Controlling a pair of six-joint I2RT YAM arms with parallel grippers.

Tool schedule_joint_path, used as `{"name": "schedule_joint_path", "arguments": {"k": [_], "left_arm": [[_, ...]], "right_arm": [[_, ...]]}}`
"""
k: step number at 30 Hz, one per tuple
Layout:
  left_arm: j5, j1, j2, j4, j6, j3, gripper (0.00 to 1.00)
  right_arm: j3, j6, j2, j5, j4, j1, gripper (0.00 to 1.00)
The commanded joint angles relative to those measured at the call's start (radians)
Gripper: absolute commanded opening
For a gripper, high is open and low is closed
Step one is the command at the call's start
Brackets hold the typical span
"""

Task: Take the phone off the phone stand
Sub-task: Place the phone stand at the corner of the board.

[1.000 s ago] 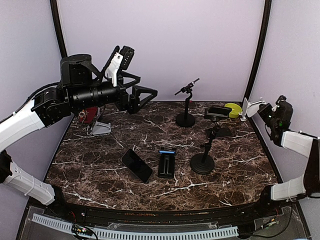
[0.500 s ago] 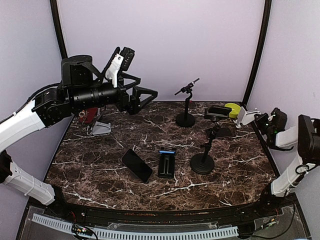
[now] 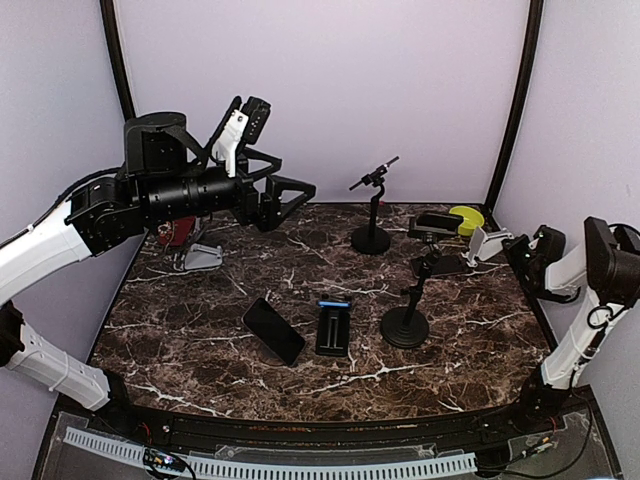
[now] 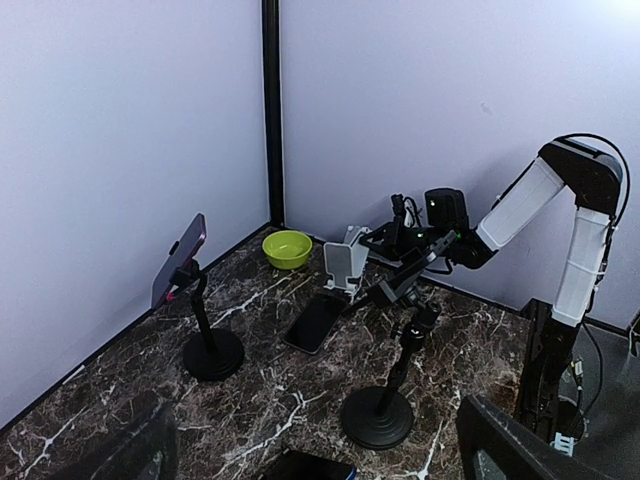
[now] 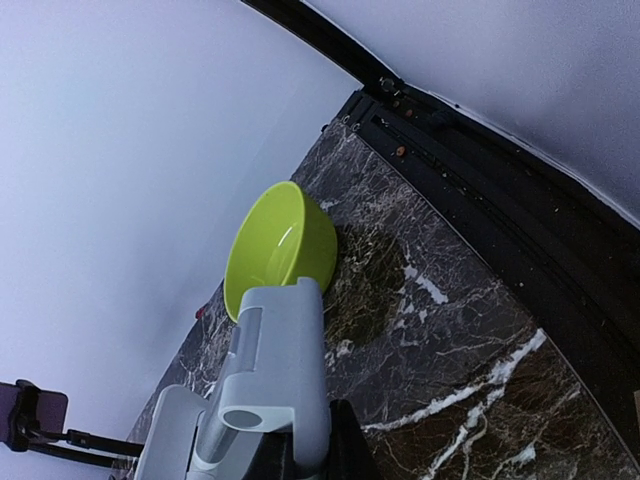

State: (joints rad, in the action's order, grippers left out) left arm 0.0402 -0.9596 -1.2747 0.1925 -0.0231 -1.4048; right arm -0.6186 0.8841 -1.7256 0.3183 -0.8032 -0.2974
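**Bench Status: Phone Seated in Stand, Both Hands Clear of It**

Lilac walls (image 3: pixel 400 80) enclose one dark marble bench (image 3: pixel 180 330). Two hands are in view.

**Left hand** (image 3: pixel 288 200)
- State: released. The jaws are spread wide and grasp nothing.
- Position: raised well above the bench.
- The phone (image 3: pixel 376 175) sits ahead of this hand and well apart from it. It is clamped at a tilt in the head of the phone stand (image 3: pixel 371 238).
- One red object (image 3: pixel 178 230) lies behind this hand, partly hidden by the arm.

**Right hand** (image 3: pixel 478 244)
- State: clenched. The black fingers (image 5: pixel 270 400) are pressed together with a grey holder between them.
- Position: low over the bench.
- One green bowl (image 5: pixel 280 245) stands just beyond the fingertips, apart from them.
- The nearest loose phone (image 3: pixel 448 265) lies flat just beside this hand, on its inner side.

**Item count**
- Stands: two black and two grey. The second black stand (image 3: pixel 405 325) is upright between the two hands, nearer the right one.
- Phones: two mounted and two lying flat. The black loose phone (image 3: pixel 273 330) lies below the left hand and nearer the arm bases.
- One dark blue-edged slab (image 3: pixel 333 328) lies flat just beside the black loose phone without touching it. Whether it is a phone cannot be told.
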Motion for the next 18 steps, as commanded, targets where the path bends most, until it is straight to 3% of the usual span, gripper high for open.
{"name": "schedule_joint_path", "arguments": {"k": [1,18], "left_arm": [[-0.001,0.001,0.037,-0.011,-0.005,0.011,0.99],[-0.011,0.001,0.032,-0.008,0.005,0.017,0.99]], "right_arm": [[-0.033,-0.015,-0.032,0.015,-0.099,-0.012,0.03],[-0.019,-0.014,-0.081,0.06,-0.103,0.001,0.0]]}}
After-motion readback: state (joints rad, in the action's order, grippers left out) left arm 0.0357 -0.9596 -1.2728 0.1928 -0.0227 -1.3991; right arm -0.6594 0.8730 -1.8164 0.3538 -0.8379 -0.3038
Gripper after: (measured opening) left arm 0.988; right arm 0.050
